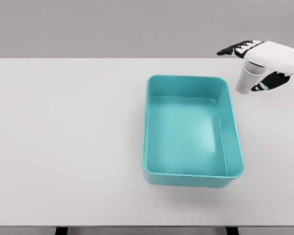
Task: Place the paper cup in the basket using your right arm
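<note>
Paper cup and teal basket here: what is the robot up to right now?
The robot's right hand is open around a small white paper cup, which stands on the table just beyond the far right corner of the rectangular teal plastic basket. The basket sits on the white table and has nothing in it. The cup is not yet over the basket. The left arm is out of view.

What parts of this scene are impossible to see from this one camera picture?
- Head view: the paper cup rim and upper part, covered by the right hand.
- Right forearm, cut off by the picture's right edge.
- Left arm: nowhere in view.
- Basket outer far wall, hidden behind its own rim.
</note>
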`<state>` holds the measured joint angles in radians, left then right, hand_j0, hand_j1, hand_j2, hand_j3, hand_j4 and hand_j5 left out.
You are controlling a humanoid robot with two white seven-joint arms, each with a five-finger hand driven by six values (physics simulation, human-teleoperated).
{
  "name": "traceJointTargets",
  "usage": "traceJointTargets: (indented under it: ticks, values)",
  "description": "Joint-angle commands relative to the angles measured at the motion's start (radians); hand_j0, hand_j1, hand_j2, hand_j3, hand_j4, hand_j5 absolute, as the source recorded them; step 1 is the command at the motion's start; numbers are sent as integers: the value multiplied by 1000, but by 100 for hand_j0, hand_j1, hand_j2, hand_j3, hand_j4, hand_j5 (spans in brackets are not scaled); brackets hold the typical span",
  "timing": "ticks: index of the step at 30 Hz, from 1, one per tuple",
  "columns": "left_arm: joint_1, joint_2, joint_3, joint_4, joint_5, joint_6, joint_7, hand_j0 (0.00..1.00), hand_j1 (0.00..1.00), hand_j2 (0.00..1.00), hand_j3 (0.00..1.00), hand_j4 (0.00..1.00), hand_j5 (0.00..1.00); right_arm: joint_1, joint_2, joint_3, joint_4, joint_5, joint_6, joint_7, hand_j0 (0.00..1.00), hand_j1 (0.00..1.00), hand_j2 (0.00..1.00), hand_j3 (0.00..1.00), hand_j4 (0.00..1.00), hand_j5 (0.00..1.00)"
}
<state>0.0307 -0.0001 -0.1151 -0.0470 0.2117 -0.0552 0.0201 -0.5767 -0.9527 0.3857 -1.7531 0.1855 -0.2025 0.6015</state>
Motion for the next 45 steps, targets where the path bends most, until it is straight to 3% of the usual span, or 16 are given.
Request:
traceJointTargets:
  ticks: [1,5,7,9,10,11,12,13,18,26,33,38,45]
  values:
    - [0,0,0,-1,0,0,0,100,100,100,100,100,100,0,0,1,0,-1,-2,1,100,100,100,100,100,100]
    - [0,0,0,1,0,0,1,100,100,100,100,100,100,-2,25,-1,0,-1,-26,1,100,100,100,100,100,100]
    - [0,0,0,-1,0,0,0,100,100,100,100,100,100,0,26,-10,3,-12,3,1,99,99,99,99,99,99]
    - [0,0,0,-1,0,0,0,100,100,100,100,100,100,0,28,-57,66,-131,138,9,97,97,97,97,97,97]
    - [0,0,0,-1,0,0,0,100,100,100,100,100,100,5,29,-103,125,-242,167,9,98,98,98,98,98,98]
    - [0,0,0,-1,0,0,0,100,100,100,100,100,100,5,58,-140,277,-398,170,9,98,98,98,98,98,98]
    - [0,0,0,-1,0,0,0,100,100,100,100,100,100,-2,86,-157,389,-478,170,9,98,98,98,98,98,98]
    - [0,0,0,-1,0,0,0,100,100,100,100,100,100,-3,100,-200,489,-529,170,9,100,100,100,100,100,100]
    - [0,0,0,1,0,0,0,100,100,100,100,100,100,-11,152,-245,762,-646,167,9,100,100,100,100,100,100]
    - [0,0,0,-1,0,0,0,100,100,100,100,100,100,-21,292,-240,894,-624,118,9,100,100,100,100,100,100]
    - [0,0,0,-1,0,0,0,100,100,100,100,100,100,-78,347,-234,1034,-544,89,9,100,100,100,100,100,100]
    - [0,0,0,1,0,0,0,100,100,100,100,100,100,-104,387,-234,1087,-488,80,9,100,100,100,100,100,100]
    - [0,0,0,-1,0,0,0,100,100,100,100,100,100,-130,391,-234,1124,-462,78,9,100,100,100,100,100,100]
